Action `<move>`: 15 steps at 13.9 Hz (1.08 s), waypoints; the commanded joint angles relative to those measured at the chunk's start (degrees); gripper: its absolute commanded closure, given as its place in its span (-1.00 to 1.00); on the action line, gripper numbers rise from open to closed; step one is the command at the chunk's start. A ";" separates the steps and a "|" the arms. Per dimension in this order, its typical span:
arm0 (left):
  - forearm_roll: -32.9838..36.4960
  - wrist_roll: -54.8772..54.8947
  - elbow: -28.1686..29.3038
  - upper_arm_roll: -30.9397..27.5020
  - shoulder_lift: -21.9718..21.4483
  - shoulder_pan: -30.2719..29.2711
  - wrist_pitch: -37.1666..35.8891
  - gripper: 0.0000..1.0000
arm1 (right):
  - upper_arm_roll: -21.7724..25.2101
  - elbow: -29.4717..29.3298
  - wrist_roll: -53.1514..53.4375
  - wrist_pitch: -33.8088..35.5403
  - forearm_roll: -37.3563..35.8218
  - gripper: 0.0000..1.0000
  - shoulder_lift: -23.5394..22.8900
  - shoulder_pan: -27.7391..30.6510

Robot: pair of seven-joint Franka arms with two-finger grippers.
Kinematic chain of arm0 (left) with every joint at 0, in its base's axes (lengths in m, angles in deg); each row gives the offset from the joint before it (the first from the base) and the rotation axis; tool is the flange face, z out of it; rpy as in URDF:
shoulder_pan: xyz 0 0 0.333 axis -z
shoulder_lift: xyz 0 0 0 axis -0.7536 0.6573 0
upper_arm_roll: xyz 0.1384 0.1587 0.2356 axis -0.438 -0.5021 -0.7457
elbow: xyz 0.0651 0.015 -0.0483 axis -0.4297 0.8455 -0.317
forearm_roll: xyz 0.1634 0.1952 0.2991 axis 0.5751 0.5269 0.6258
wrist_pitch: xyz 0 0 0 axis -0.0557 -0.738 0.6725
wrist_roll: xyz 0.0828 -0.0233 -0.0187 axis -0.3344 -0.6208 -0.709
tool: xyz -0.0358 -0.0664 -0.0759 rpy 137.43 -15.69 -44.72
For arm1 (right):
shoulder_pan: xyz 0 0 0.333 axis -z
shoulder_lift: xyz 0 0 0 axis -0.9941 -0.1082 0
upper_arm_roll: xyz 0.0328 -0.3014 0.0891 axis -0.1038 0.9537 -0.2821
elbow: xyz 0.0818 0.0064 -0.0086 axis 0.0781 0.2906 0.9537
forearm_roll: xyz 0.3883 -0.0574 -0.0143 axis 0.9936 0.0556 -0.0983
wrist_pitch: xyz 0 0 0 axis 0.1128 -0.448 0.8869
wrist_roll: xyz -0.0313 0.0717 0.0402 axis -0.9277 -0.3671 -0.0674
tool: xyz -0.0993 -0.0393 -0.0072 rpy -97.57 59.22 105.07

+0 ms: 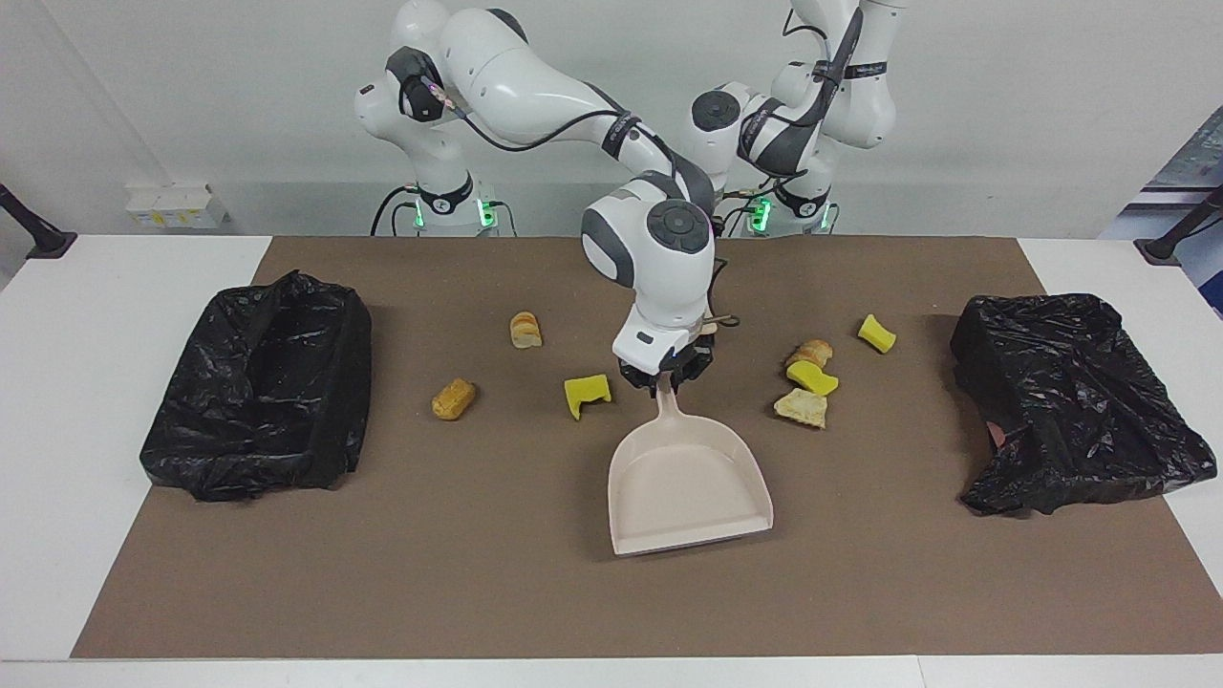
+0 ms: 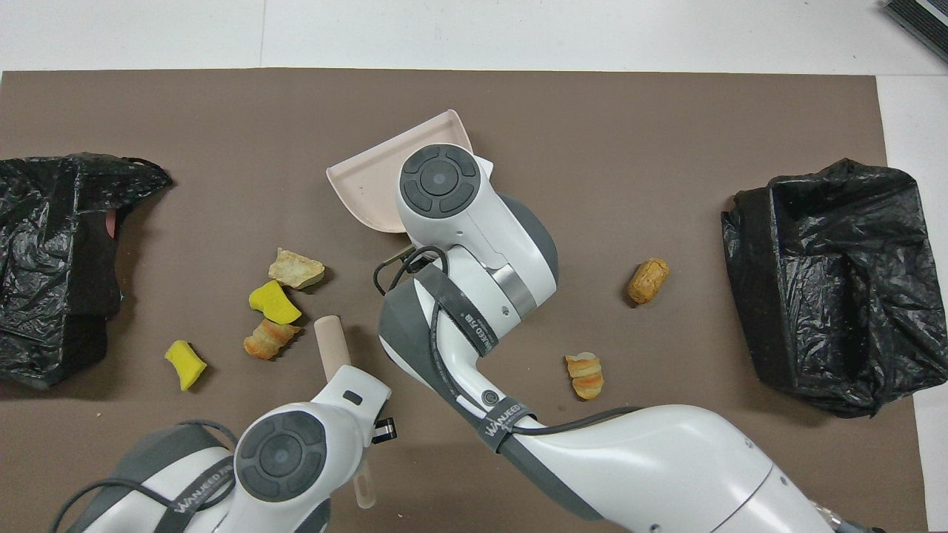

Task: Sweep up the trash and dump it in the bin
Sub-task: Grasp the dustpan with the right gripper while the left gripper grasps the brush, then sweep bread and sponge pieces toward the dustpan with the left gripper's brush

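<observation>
Here, facing view: right pincer [image 1: 667, 380] clenched on the dustpan [image 1: 688, 483] handle, pan mouth low over the brown mat [image 1: 497, 573]. Trash [image 1: 801, 408] lies scattered on the bench, between two black-bagged bins [image 1: 256, 382]; likely light, sponge soft, bread crumbly, better swept than pinched.

Overhead view: left pincer [image 2: 348, 377] clenched on the brush [image 2: 331, 346] handle, beside a yellow chunk [image 2: 274, 302]. The dustpan [image 2: 370, 185] sits angled.
</observation>
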 commanded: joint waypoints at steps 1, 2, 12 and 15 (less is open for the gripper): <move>1.49 -4.64 -3.05 0.51 -0.34 -5.56 -7.53 1.00 | -0.53 4.23 -10.91 -0.19 -2.32 1.00 3.16 1.58; 2.01 -8.15 -3.14 0.51 -0.34 -7.14 -8.85 1.00 | -0.53 4.68 -13.64 0.24 -3.20 1.00 3.34 1.84; 8.35 -10.93 3.69 0.68 -4.71 -26.31 -11.42 1.00 | -0.79 7.84 -61.46 -0.02 -7.60 1.00 4.49 4.84; 8.35 -9.77 8.54 0.86 -5.26 -25.71 -7.47 1.00 | -1.14 8.02 -64.81 -0.37 -7.69 1.00 4.49 4.84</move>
